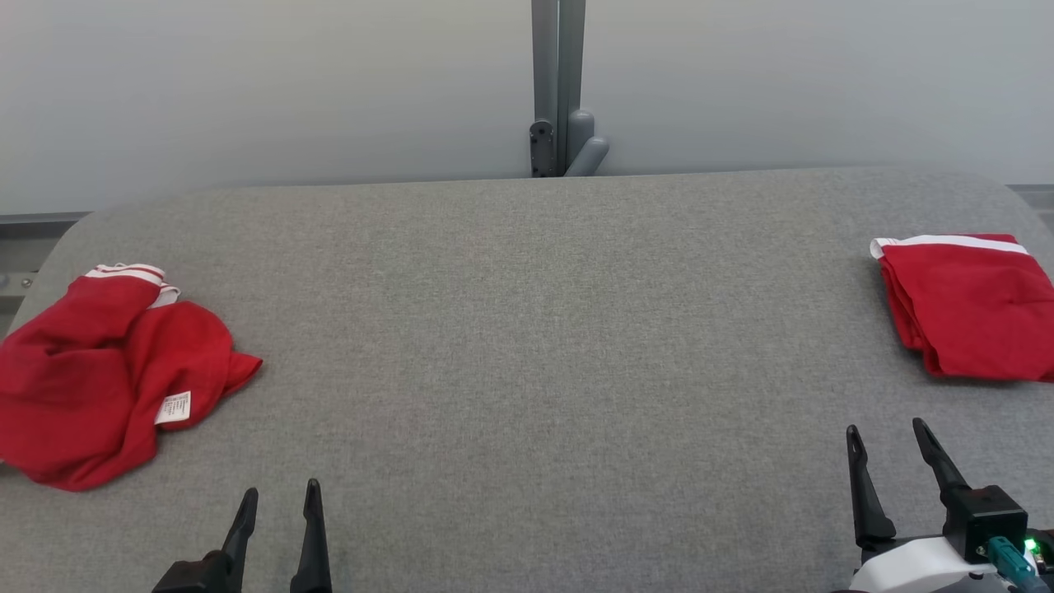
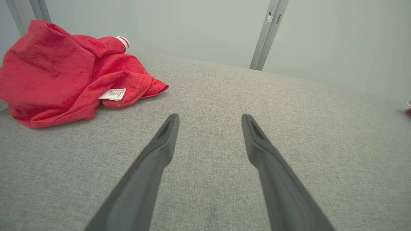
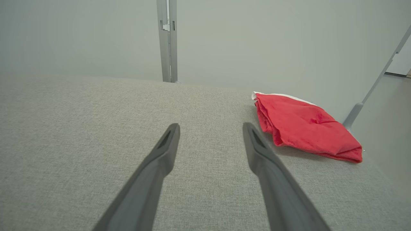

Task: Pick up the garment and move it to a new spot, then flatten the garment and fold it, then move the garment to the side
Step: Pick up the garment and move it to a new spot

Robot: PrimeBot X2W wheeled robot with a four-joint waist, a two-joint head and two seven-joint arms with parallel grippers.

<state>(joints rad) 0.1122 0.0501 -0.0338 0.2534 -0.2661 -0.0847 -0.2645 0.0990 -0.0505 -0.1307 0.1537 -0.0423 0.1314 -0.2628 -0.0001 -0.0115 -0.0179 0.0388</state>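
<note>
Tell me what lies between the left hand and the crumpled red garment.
Bare grey tabletop: between the left hand and the crumpled garment nothing lies, as the left wrist view shows.

The gripper [image 3: 211, 126] hangs over a grey table [image 3: 80, 128], its two dark fingers spread wide with nothing between them. To the right of the fingertips and a little beyond lies a folded red garment [image 3: 305, 128] with a white strip along its far edge, resting flat near the table's right edge. Behind the table a grey post [image 3: 167, 41] stands against a pale wall [image 3: 257, 41].
</note>
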